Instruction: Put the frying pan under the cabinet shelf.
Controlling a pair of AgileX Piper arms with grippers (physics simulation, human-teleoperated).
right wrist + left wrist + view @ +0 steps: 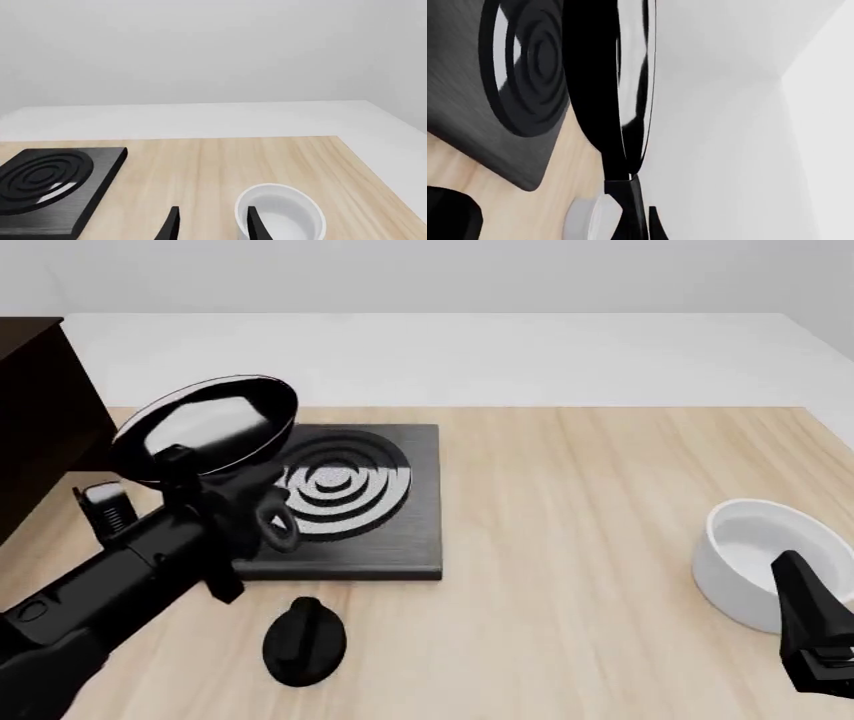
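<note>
The cabinet (34,420) stands at the table's far-left edge. Just right of it the left gripper (200,502) holds the pan (207,430) clamped by its handle — lifted and tipped on edge over the stove plate (400,530). A knob (304,640) lies nearer. Bare table (574,540) stretches right to the bowl (754,560) — the right gripper (210,222) hovers there, fingers parted, empty

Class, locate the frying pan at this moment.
In the front view the frying pan is at the left, held tilted in the left gripper above the table, between the cabinet shelf and the stove plate.
</note>
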